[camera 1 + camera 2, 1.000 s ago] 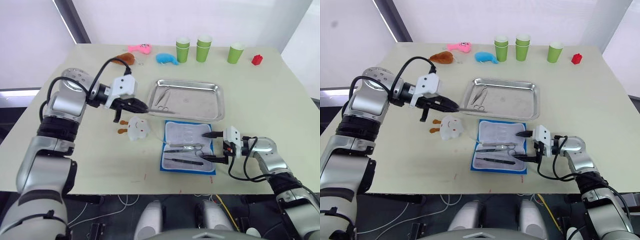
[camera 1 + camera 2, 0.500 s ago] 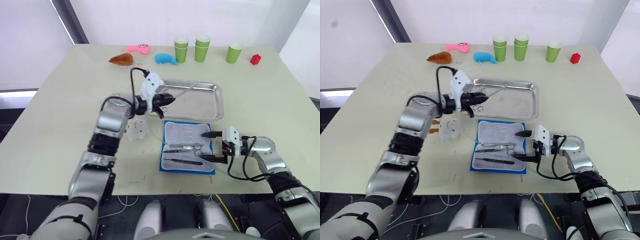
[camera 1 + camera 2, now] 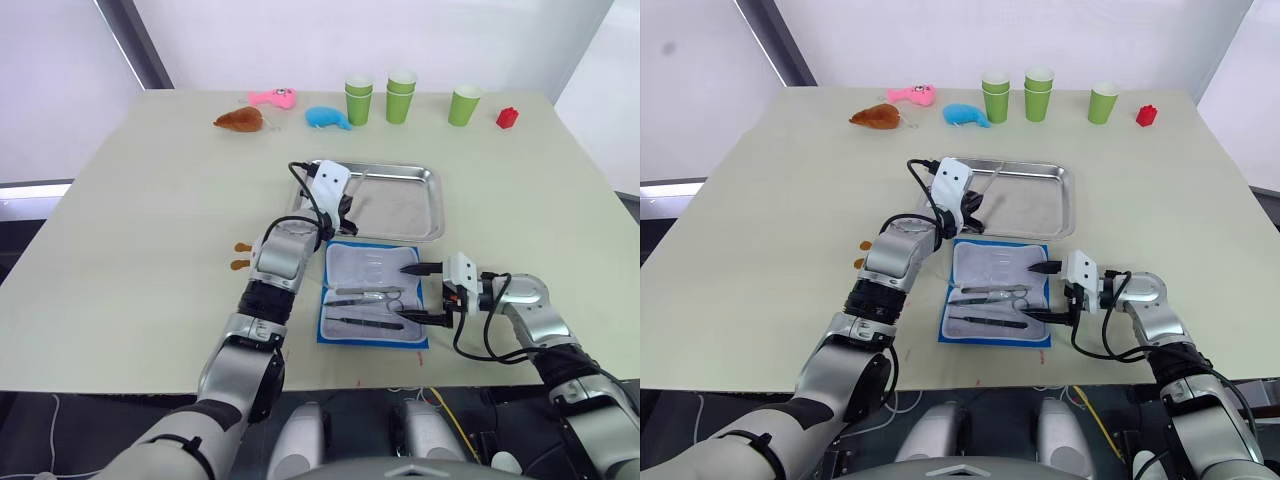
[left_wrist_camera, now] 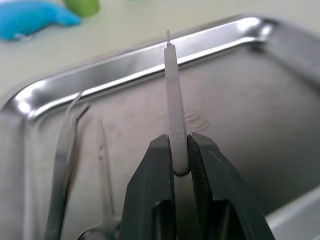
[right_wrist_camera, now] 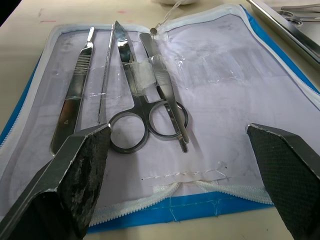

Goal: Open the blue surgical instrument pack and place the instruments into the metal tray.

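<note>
One instrument (image 4: 172, 107) clamped in left claw (image 4: 180, 150), now over metal tray (image 3: 432, 215); right claw (image 3: 422, 294) apart, unmoved.

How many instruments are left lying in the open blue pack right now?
4, side by side in the blue pack's lining: a flat handle, a thin probe, scissors and tweezers. None looks hidden.

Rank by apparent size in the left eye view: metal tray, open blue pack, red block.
1. Metal tray
2. Blue pack, close behind, and nearer the camera, so this order is unsure
3. Red block
</note>
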Robot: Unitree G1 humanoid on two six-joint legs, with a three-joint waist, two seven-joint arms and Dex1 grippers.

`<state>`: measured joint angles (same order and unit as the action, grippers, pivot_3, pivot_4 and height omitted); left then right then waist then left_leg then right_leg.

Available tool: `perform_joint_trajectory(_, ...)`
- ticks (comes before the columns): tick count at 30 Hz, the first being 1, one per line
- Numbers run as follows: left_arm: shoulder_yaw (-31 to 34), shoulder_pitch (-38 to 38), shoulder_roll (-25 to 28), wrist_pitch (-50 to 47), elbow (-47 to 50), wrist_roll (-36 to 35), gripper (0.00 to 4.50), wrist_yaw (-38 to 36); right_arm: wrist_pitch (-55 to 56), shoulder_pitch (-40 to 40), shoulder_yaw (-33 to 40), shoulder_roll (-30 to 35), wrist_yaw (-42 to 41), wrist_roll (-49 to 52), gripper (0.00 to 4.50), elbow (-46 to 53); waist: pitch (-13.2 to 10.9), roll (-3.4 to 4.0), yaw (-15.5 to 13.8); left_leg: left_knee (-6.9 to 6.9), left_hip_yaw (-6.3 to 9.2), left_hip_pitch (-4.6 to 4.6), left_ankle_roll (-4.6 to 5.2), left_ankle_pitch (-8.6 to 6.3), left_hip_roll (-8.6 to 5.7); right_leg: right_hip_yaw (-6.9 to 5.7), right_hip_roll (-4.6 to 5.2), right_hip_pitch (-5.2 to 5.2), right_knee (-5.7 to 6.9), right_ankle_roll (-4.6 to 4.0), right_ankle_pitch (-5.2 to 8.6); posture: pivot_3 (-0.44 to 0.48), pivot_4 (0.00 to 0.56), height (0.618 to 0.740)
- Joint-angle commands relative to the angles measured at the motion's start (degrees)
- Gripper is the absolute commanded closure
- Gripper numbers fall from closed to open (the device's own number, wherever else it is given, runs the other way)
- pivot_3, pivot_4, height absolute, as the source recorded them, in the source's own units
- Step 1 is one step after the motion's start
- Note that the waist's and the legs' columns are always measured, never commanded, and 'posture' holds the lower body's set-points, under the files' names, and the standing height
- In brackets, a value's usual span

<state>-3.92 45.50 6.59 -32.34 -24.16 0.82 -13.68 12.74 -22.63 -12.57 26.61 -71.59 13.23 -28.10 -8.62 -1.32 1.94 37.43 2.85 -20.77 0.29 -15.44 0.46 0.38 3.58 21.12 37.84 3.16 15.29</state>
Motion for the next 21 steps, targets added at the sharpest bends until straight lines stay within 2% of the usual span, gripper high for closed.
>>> perform_joint_trajectory(1, 2.49, 3.46, -1.40, -1.88, -1.78, -0.17, 4.45, 4.54, -1.87, 3.82, -4.15, 0.55, 0.67, -6.42, 0.00, -5.07, -0.01, -0.02, 0.05, 0.01, -0.02, 0.00, -0.01, 0.00, -0.01, 0.02, 0.00, 0.00, -0.01, 0.01, 0.00, 0.000, 0.150, 0.739)
perform_joint_trajectory(11, 6.93, 4.03, -3.74, -7.92, -2.84, -2.34, 4.45, 9.37, -1.96, 4.05, -4.08, 0.31, 1.15, -6.32, 0.00, -4.70, -0.01, -0.03, 0.09, -0.01, 0.02, 0.00, -0.11, 0.05, -0.01, -0.02, 0.00, 0.00, -0.01, 0.01, 0.00, 0.000, 0.150, 0.739)
perform_joint_trajectory(21, 6.57, 3.09, -4.59, -9.46, -2.08, -2.91, 4.45, 9.77, -2.05, 4.42, -4.05, 0.17, 1.62, -6.15, 0.00, -4.27, 0.00, -0.03, 0.08, -0.04, 0.06, 0.02, -0.32, 0.17, -0.01, -0.05, 0.00, -0.02, 0.00, 0.02, 0.00, 0.000, 0.150, 0.739)
